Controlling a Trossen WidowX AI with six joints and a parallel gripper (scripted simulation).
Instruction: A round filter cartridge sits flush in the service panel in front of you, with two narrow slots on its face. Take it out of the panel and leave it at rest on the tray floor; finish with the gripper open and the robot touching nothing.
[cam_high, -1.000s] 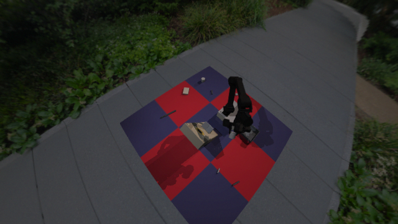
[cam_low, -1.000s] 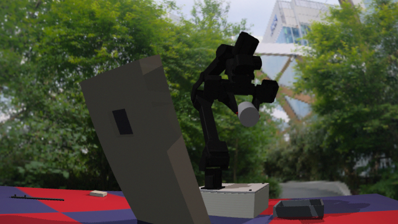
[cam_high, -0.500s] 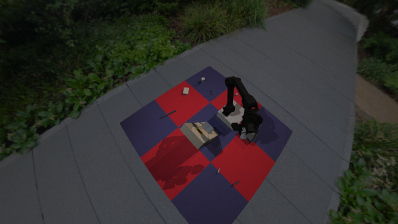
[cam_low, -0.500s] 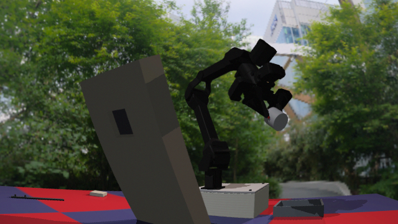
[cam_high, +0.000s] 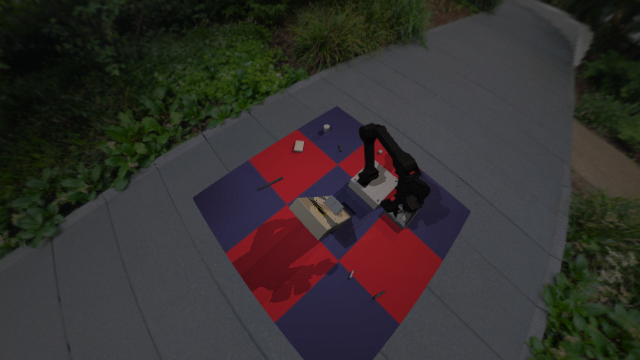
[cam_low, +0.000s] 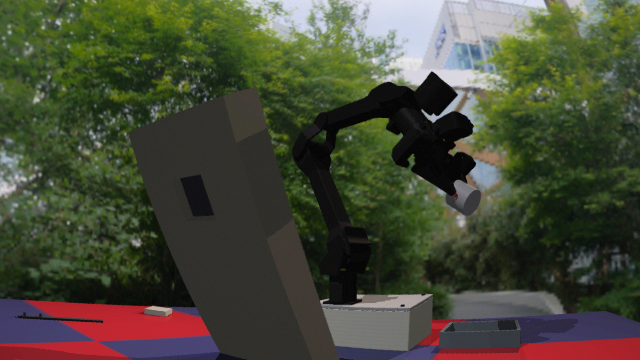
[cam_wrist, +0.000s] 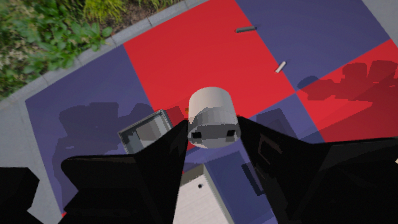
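The round filter cartridge is light grey, with two dark slots on the face turned to the wrist camera. My gripper is shut on the cartridge, one finger at each side, and holds it high in the air. The grey open tray stands on the mat, well below the cartridge; in the wrist view it lies left of the cartridge, partly behind a finger. The service panel leans at the left in the exterior view, its back to that camera.
The arm's white base box stands between panel and tray. A pale block, a dark rod, a white cup-like thing and small sticks lie on the checkered mat.
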